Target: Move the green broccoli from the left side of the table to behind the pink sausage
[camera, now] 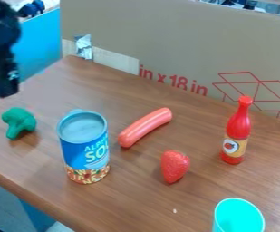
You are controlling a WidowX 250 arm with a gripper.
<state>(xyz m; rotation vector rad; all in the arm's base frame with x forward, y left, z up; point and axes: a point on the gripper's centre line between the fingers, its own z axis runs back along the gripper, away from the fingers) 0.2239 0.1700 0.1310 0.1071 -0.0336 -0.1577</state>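
The gripper point(6, 84) hangs at the left edge of the camera view, above the table's back left part, touching none of the objects. Nearest below it is a green toy broccoli point(19, 122). To the right of the broccoli a blue soup can point(84, 147) stands upright. A pink-red toy sausage point(145, 127) lies slanted behind and right of the can. In front of the sausage is a red strawberry point(175, 166). A red bottle point(236, 131) with a yellowish label stands upright at the right. At the front right is a turquoise cup point(238, 216).
The brown wooden table point(63, 106) has its left front edge running down from the left side. A cardboard panel point(166, 36) stands along the back, with a blue panel point(39, 45) at the back left.
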